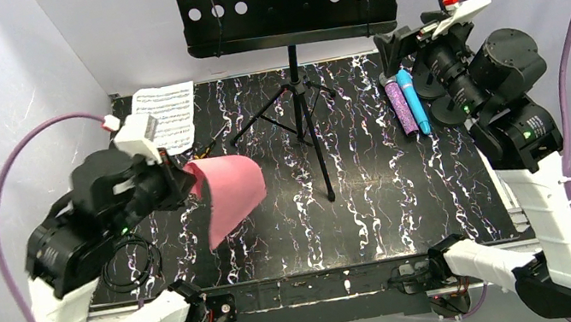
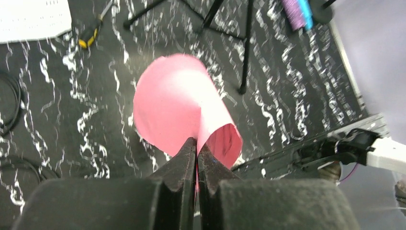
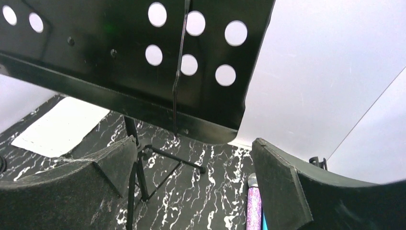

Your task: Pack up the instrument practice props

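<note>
At far left, the white music sheet [image 1: 167, 119] is seen flat on the bench [image 1: 373, 190]. Beside it, the pink music sheet [image 2: 177, 105] is gripped, curled and lifted, by the clenched left claw [image 2: 196, 144]; a slow, level carry is advised. Rightward, the right claw [image 3: 191, 143] is seen released.

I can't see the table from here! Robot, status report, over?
Left pincer shut on pink music sheet, curled. Right pincer open, empty, near purple microphone. Black tripod stand mid-table, between both arms. Over.

Left claw [image 2: 197, 150] pinched tight, right claw [image 3: 192, 143] spread wide, held high.
</note>
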Action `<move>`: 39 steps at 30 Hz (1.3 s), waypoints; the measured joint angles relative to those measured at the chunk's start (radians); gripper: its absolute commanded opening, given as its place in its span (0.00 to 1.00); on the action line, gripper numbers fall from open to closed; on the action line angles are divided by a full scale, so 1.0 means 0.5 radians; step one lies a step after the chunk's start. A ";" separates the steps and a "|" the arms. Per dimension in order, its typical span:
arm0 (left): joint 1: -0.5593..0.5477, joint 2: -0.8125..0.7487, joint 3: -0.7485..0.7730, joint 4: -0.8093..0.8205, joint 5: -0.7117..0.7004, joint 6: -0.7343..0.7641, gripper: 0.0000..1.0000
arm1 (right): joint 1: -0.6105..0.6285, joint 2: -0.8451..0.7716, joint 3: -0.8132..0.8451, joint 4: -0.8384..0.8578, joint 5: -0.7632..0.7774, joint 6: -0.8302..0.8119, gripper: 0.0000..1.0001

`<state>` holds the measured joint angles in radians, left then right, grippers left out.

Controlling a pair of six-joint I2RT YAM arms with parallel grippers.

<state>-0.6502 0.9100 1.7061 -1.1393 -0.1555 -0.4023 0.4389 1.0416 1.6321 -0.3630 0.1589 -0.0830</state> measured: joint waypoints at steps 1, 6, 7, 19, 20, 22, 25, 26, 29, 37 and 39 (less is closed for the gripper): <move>0.000 0.040 -0.025 -0.023 0.000 -0.017 0.00 | 0.000 -0.014 -0.024 0.001 0.000 -0.002 0.99; 0.000 0.179 -0.213 -0.095 -0.005 -0.120 0.00 | 0.000 -0.098 -0.163 0.002 -0.002 -0.022 0.99; 0.003 0.210 -0.254 -0.107 -0.005 -0.141 0.00 | 0.000 -0.121 -0.196 0.001 -0.002 -0.026 0.99; 0.809 0.483 -0.587 0.039 0.603 -0.231 0.00 | 0.000 -0.204 -0.393 0.026 -0.104 -0.006 0.99; 0.872 0.510 -0.568 0.053 0.666 -0.233 0.00 | 0.000 -0.204 -0.404 0.028 -0.115 -0.005 0.99; 1.008 0.581 -0.494 0.099 0.806 -0.243 0.00 | 0.000 -0.204 -0.417 0.028 -0.130 -0.005 0.99; 1.192 0.671 -0.402 0.191 0.963 -0.278 0.00 | 0.000 -0.209 -0.426 0.031 -0.159 -0.005 0.99; 1.260 0.699 -0.378 0.227 1.014 -0.300 0.00 | 0.000 -0.215 -0.436 0.031 -0.168 -0.004 0.99; 1.453 0.798 -0.320 0.324 1.122 -0.372 0.00 | 0.000 -0.230 -0.452 0.031 -0.184 -0.005 0.99; 1.775 1.285 0.082 0.665 1.270 -0.664 0.00 | 0.092 -0.236 -0.457 0.030 -0.163 -0.064 0.99; 1.834 1.447 0.173 0.831 1.334 -0.777 0.00 | 0.131 -0.234 -0.457 0.030 -0.135 -0.105 0.99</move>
<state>0.2668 1.6333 1.7927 -0.7238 0.5117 -0.7910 0.5045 0.9245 1.4036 -0.3481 0.0914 -0.1352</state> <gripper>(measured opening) 0.008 0.984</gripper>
